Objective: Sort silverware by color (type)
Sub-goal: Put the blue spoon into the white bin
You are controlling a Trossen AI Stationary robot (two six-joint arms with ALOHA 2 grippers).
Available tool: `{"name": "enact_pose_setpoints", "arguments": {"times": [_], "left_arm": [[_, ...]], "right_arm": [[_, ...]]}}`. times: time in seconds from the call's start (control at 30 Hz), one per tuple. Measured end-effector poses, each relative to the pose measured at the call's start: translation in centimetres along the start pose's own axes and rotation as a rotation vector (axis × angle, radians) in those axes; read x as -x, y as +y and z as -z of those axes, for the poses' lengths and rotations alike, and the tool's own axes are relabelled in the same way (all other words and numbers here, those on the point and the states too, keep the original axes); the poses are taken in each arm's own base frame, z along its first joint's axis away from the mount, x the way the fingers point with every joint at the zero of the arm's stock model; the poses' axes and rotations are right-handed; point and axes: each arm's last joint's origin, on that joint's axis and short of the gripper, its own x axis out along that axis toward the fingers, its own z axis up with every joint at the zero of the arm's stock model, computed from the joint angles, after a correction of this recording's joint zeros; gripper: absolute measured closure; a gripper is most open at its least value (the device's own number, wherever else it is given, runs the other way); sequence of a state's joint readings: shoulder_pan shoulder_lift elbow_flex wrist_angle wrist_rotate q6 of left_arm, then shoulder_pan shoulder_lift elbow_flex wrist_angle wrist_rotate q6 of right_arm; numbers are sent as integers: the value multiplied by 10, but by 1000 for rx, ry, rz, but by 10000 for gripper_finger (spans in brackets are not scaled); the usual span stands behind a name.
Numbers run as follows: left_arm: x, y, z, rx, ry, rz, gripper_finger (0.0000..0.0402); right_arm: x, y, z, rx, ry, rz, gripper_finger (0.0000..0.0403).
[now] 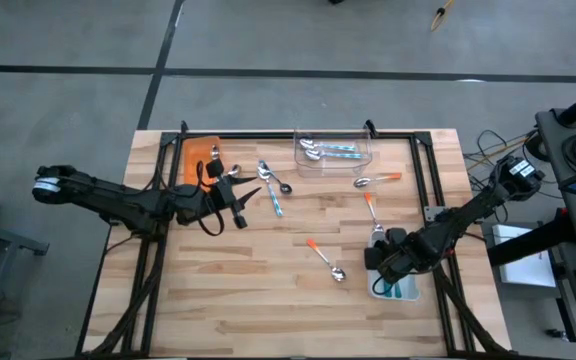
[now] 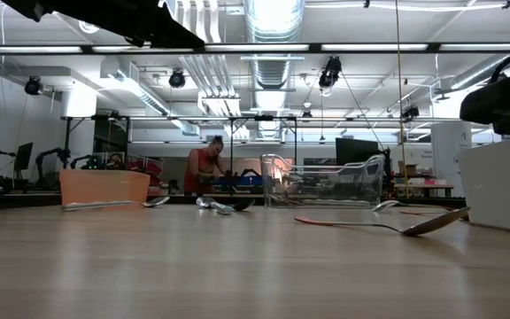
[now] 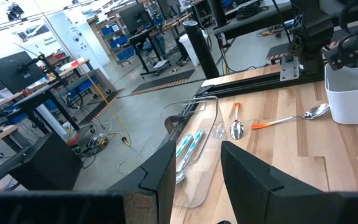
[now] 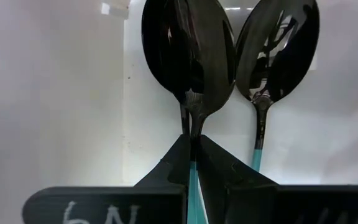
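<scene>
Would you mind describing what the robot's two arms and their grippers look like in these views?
Both arms are dark, nearly black, jointed links. The left arm ends at its far base in a pale rounded cap, and a black cable loops beside the left gripper. Its fingers are broad, flat, matte-black blades. The right gripper has black wedge-shaped fingers, with white handwritten characters on the body below them.

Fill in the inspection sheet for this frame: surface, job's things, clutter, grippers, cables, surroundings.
Surface: wooden table, bare planks in front.
Job's things: loose spoons mid-table; teal-handled spoons in the clear tray; orange tray at the far left; white tray at the right.
Clutter: nothing seen.
Grippers: right gripper over the white tray, jaws shut on a teal-handled spoon, a second one beside it; left gripper near the orange tray, jaws apart, empty.
Cables: bundle off the table's right edge.
Surroundings: workshop, person far behind.
</scene>
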State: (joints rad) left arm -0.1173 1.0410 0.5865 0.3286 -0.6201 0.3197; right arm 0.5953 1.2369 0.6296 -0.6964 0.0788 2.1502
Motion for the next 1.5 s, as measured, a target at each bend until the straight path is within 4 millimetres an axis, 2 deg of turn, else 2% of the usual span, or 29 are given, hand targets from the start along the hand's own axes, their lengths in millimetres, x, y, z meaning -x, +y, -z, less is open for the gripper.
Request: {"name": "enact_pose_setpoints", "arguments": {"times": [0.87, 1.23, 1.5], "left_arm": [[0, 0, 0, -1, 1, 0, 293], [0, 0, 0, -1, 1, 0, 293], [0, 0, 0, 0, 1, 0, 293]], "right_arm": [[-6, 2, 2, 4, -8, 8, 393], [-6, 2, 2, -12, -3, 8, 353], [1, 2, 1, -14, 25, -18, 342]]}}
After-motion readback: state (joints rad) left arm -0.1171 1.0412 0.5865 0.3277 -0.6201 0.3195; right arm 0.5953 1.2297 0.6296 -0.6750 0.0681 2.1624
